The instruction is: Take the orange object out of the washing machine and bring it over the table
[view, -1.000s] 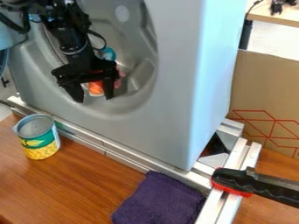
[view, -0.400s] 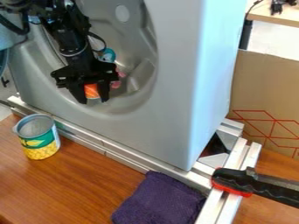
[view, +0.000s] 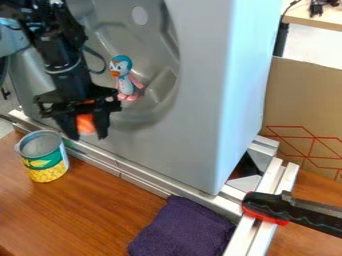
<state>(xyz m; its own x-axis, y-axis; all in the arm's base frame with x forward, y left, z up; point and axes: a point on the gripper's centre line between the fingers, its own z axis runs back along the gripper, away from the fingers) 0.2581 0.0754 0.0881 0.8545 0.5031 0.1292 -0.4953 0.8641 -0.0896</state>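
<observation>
The black gripper (view: 86,134) hangs at the left, in front of the lower left of the grey basin, up and to the right of the can. It is shut on an orange object (view: 85,123) whose shape is mostly hidden between the fingers. A blue and pink penguin toy (view: 124,79) stands in the basin (view: 150,55), right of the gripper. The open can (view: 43,156), with a green and yellow label, stands upright on the wooden table at the left.
A metal rail (view: 127,170) runs along the basin block's lower edge. A folded purple cloth (view: 182,229) lies at the bottom centre. A black and red clamp handle (view: 270,207) juts in at the right, before a cardboard sheet (view: 304,107).
My gripper has closed around the orange object and moved with it down and to the left, out from the basin's middle. The penguin toy is now uncovered.
</observation>
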